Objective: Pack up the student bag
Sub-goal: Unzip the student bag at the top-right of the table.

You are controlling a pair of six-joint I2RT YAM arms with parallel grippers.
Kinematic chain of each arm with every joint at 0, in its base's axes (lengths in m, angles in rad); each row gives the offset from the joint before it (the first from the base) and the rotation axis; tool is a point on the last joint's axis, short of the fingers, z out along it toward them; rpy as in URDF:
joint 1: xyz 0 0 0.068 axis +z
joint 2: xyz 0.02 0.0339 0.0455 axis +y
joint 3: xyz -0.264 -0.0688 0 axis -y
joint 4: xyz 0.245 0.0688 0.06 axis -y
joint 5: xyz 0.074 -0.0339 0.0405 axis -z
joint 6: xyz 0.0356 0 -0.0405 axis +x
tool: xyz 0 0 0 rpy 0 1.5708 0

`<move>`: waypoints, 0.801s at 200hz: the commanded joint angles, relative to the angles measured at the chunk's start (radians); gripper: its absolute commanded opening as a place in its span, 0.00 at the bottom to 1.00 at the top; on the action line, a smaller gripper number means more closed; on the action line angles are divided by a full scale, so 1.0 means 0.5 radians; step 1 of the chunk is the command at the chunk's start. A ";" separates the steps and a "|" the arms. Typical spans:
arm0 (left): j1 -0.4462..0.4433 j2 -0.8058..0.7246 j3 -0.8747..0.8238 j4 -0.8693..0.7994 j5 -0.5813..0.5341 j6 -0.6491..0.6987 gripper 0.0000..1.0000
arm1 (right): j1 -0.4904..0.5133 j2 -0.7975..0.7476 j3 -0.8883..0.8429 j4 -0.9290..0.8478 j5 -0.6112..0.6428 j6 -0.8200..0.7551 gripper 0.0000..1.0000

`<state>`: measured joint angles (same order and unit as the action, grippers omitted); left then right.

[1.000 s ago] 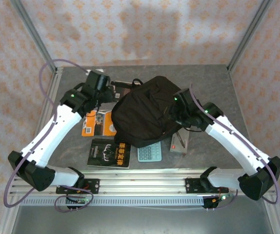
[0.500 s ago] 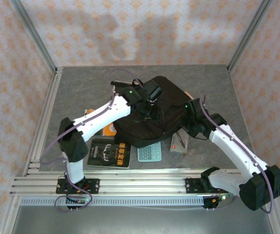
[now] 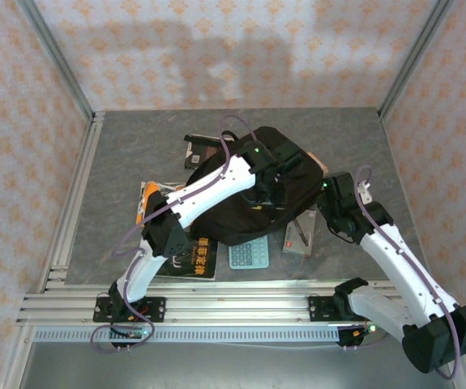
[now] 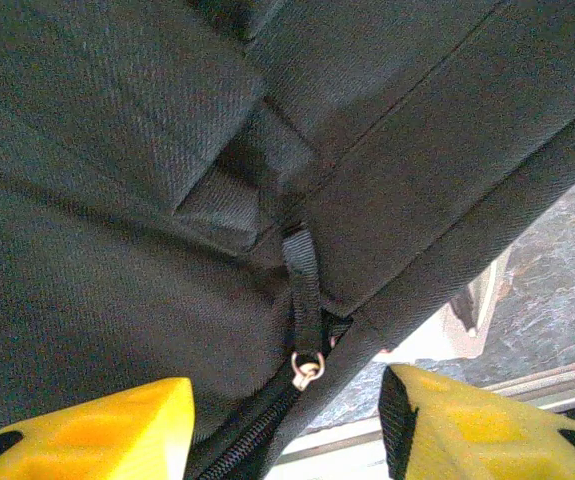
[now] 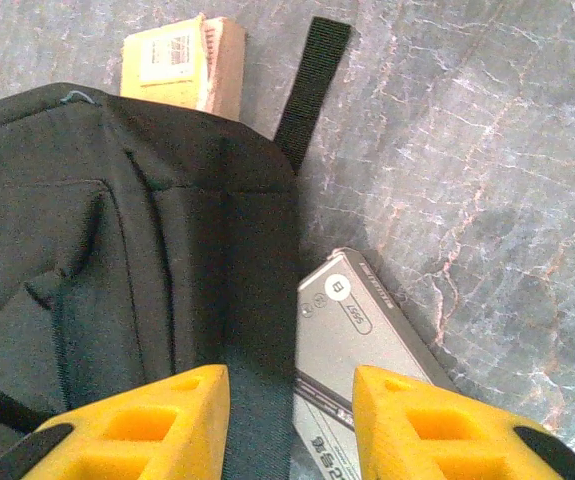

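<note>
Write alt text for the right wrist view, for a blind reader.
The black student bag covers the left half, on a grey marbled table. A flat grey case lies at its right edge, a yellowish box beyond its top. The right pincer, fingers apart, hangs over the bag's edge.

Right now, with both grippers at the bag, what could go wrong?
1. The left gripper has open jaws straddling the zipper pull and its webbing tab; closing might pinch fabric instead.
2. The right gripper spans the edge of the student bag and the grey case beside it; closing lower down might nip or drag the case.
</note>
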<state>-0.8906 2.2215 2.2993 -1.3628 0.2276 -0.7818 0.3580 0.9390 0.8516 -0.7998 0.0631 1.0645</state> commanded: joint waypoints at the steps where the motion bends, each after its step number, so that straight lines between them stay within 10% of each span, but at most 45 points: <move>1: -0.023 0.053 0.071 -0.153 -0.049 -0.064 0.53 | -0.004 -0.059 -0.047 -0.016 0.055 0.055 0.37; 160: -0.013 0.297 0.110 0.033 -0.179 -0.193 0.30 | 0.011 -0.172 -0.264 0.097 -0.052 0.031 0.30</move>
<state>-0.8970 2.3516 2.3367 -1.3125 0.2153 -0.8665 0.3580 0.8619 0.7368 -0.7700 0.0338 1.0809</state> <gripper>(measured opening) 0.363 0.307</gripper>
